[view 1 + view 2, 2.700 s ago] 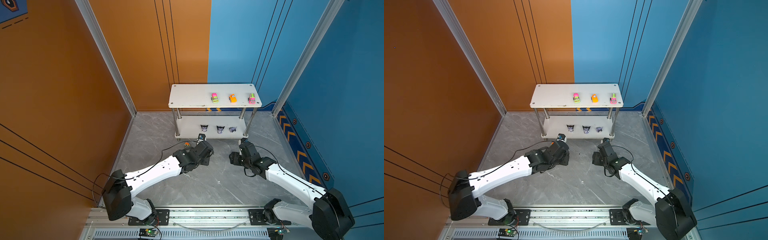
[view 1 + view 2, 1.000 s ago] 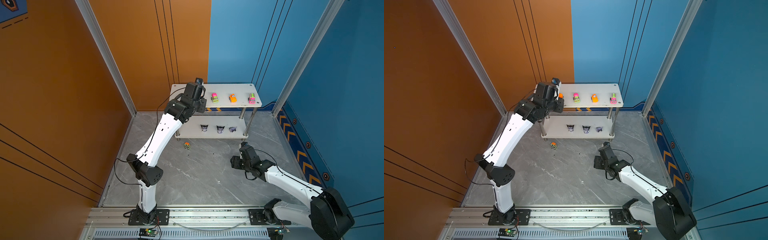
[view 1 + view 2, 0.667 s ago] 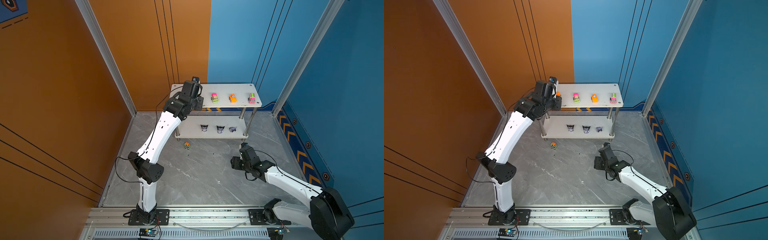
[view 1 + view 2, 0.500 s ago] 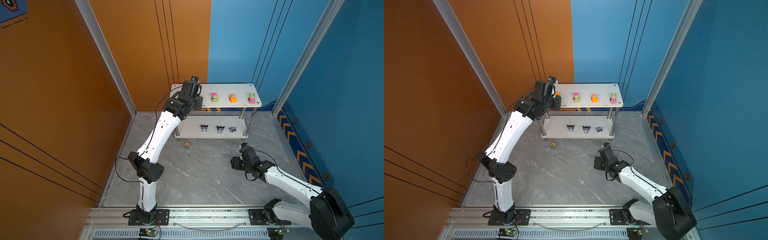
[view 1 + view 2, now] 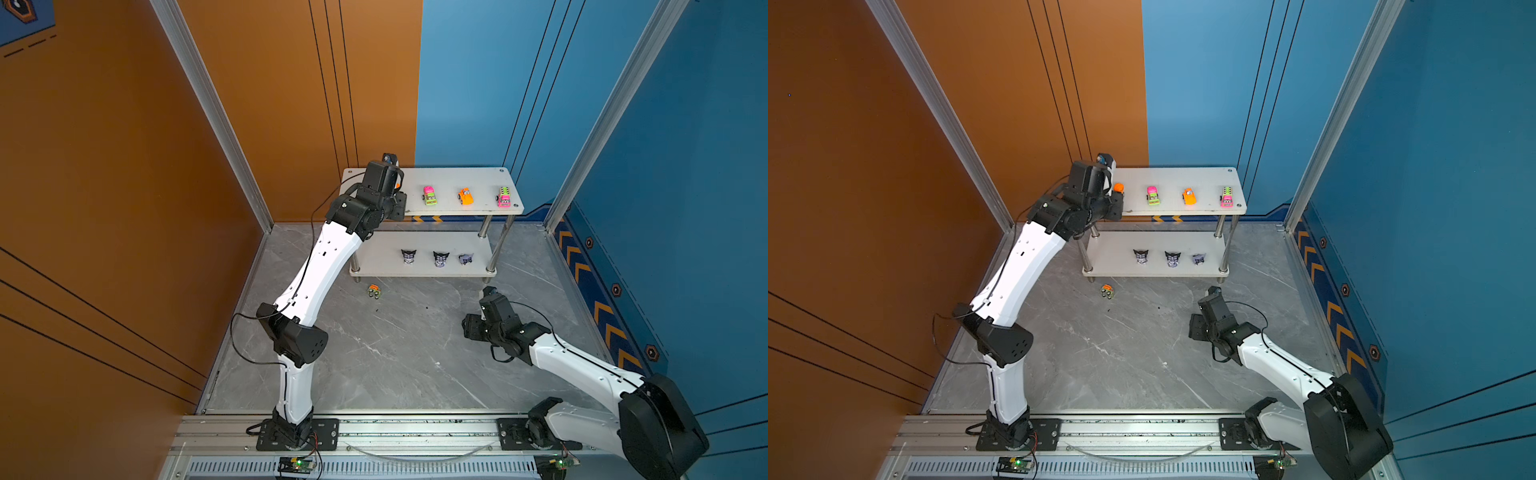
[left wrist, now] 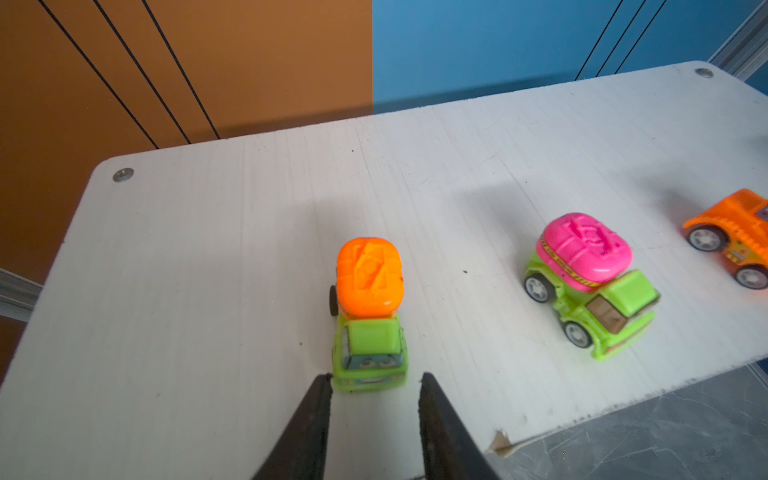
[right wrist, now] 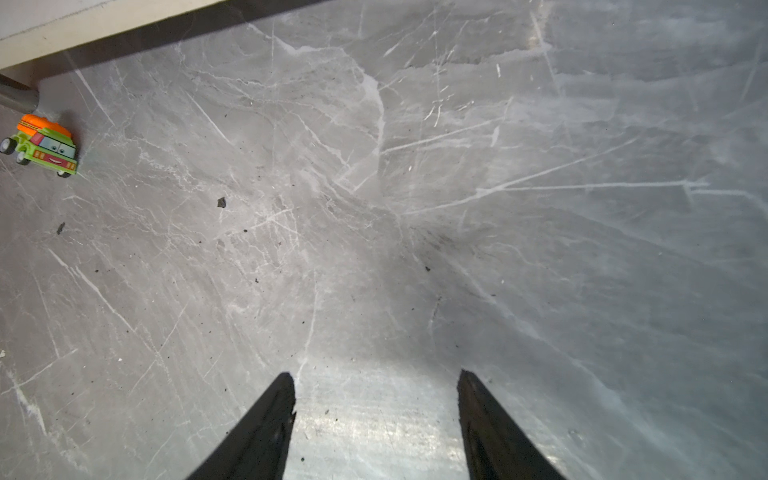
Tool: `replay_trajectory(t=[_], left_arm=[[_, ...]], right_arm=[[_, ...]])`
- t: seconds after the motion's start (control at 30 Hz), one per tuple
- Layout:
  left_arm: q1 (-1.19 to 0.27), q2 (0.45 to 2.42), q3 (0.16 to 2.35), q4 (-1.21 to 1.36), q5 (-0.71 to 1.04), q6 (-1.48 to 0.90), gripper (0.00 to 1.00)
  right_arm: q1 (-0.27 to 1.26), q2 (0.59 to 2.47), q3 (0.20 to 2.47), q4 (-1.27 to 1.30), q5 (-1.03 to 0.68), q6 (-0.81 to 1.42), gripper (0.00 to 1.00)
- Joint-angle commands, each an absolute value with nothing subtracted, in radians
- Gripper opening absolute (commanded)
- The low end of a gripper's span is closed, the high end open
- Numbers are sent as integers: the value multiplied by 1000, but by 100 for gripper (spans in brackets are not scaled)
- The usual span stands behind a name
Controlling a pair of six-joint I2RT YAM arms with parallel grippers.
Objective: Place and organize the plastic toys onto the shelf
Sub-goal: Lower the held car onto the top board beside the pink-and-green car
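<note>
Left end effector [image 6: 376,380] spread above the white two-tier shelf [image 6: 208,249], top board, left; orange-and-green plastic toy car [image 6: 369,307] stands nose-first between its tips.

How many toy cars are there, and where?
5. Four on the shelf's top board: the orange-green car by the left fingers, a pink-green car, an orange car, a pink-lime car. A fifth car sits on the floor before the shelf.

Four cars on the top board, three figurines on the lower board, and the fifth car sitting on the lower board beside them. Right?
Not quite: the fifth car is on the floor in front of the shelf's left front corner, not on the lower board. Both top views show it. The four cars on the top board and three figurines are as you say.
</note>
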State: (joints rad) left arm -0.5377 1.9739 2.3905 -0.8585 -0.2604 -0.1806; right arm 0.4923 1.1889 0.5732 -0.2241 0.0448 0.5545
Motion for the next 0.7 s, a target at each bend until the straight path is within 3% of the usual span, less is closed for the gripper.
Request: replay_trajectory(t=[0.0, 0.3, 0.67], left_arm=[[-540, 1993, 2411, -877, -259, -186, 40], [-534, 2040, 2453, -878, -286, -163, 51], [-539, 2088, 2503, -877, -311, -169, 45]], right_arm=[[483, 1179, 557, -220, 46, 548, 65], [471, 1182, 555, -216, 44, 546, 65], [459, 1207, 559, -203, 26, 541, 65]])
